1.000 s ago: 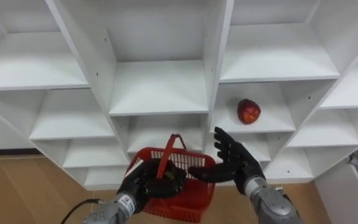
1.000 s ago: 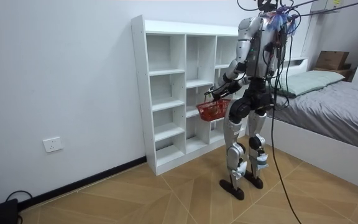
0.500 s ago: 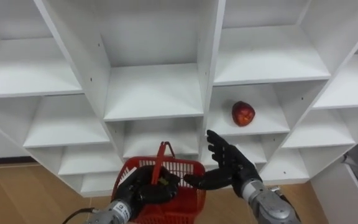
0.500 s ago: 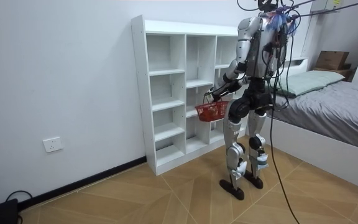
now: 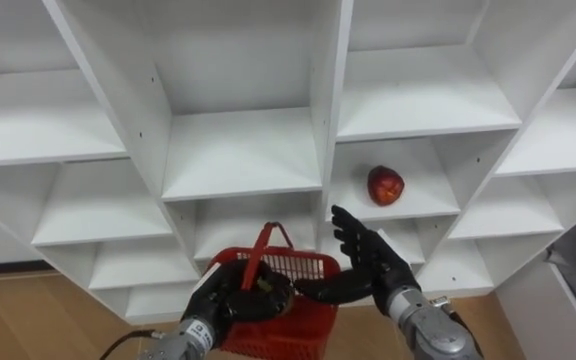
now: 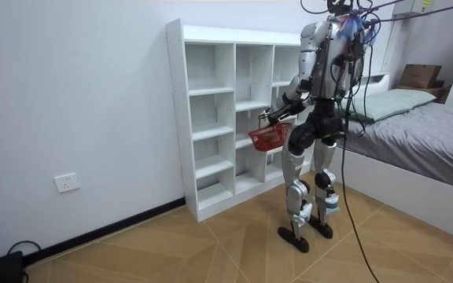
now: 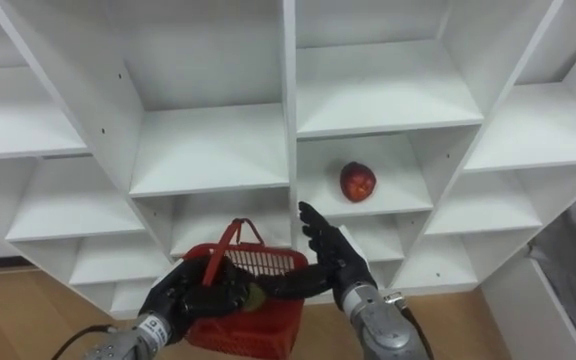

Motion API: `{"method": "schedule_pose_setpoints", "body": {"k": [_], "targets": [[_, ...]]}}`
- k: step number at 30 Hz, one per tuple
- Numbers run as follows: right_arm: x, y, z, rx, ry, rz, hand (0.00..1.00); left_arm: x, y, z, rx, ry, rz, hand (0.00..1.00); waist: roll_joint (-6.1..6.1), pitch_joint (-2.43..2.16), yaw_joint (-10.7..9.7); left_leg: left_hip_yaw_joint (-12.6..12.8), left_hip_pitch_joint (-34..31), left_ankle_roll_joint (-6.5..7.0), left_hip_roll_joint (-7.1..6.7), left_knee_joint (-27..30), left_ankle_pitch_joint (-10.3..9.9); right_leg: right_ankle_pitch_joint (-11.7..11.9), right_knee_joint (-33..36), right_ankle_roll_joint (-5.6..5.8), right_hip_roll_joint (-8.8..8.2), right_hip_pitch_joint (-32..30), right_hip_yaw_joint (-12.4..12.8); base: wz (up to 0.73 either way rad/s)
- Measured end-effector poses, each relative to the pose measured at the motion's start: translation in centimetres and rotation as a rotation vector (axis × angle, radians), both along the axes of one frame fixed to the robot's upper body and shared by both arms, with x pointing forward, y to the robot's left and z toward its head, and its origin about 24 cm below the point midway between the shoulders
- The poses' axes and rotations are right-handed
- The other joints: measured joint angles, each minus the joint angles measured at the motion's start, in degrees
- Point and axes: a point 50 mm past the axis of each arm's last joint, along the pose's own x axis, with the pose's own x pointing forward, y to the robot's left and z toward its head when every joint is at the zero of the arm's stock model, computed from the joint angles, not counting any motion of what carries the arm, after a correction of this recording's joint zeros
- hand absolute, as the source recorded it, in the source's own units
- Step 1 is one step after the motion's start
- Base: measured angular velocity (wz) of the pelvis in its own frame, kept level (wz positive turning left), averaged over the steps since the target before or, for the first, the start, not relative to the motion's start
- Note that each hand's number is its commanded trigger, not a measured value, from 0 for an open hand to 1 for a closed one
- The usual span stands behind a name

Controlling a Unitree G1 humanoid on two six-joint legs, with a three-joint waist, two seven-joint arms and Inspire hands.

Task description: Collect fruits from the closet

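Red plastic makes up the basket (image 5: pixel 303 315), which hangs low in front of the white closet (image 5: pixel 243 150), its thin handle (image 5: pixel 268 243) rising in an arch above the rim. The left hand (image 5: pixel 233 298) is clenched around the basket's handle, above the rim, with dark fingers curled tight around the plastic. Just beside those fingers, inside the basket, a small yellowish-green thing (image 7: pixel 255 296) shows, too hidden to say what it is.

The right hand (image 5: pixel 368 265) is released: its fingers are straight and spread, pointing up and toward the shelves, and the thumb reaches sideways toward the left hand. It holds nothing and hovers at the basket's right rim; I cannot tell whether it touches the rim.

A red apple (image 5: pixel 385 185) sits alone on a shelf in the compartment just right of the central upright. It is above the right hand's fingertips and apart from them.

In the room view the robot stands upright facing the closet, with both arms bent forward and the basket held out before its waist. A bed (image 6: pixel 423 149) lies behind it at the room view's right, on a wooden floor (image 6: pixel 211 244).
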Motion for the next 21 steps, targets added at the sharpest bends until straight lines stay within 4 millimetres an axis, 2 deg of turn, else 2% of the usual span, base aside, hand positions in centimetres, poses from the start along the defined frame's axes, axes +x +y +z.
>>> {"method": "schedule_pose_setpoints", "body": {"k": [7, 14, 18, 21], "targets": [[0.2, -1.0, 0.9, -0.018, -0.052, -0.078, 0.0, 0.3, 0.4, 0.2, 0.019, -0.018, 0.019, 1.0, -0.73, 0.32, 0.1, -0.1, 0.0, -0.12, 0.0, -0.1, -0.1, -0.3, 0.0, -0.04, 0.0, -0.3, -0.1, 0.0], [-0.1, -1.2, 0.9, 0.004, -0.056, -0.121, 0.0, 0.7, 0.7, 0.8, 0.017, -0.046, 0.035, 1.0, -1.57, -0.05, 0.1, -0.1, 0.1, -0.2, 0.02, -0.1, -0.2, -0.4, 0.0, -0.04, 0.0, -0.1, -0.1, 0.0], [0.0, -1.7, 1.0, -0.001, -0.058, -0.155, 0.0, 0.7, 0.9, 0.8, 0.015, -0.048, 0.05, 1.0, -1.58, -0.07, 0.0, -0.2, 0.7, -0.2, 0.05, -0.1, -0.4, -0.4, 0.0, -0.05, 0.03, 0.5, -0.3, 0.01], [0.0, -1.9, 1.0, 0.015, -0.055, -0.191, 0.0, 0.7, 1.0, 0.8, 0.016, -0.048, 0.05, 1.0, -1.71, -0.31, 0.0, -0.4, 0.9, -0.19, 0.02, 0.0, -0.5, -0.6, 0.0, -0.06, 0.0, 0.6, -0.4, 0.01]]}}
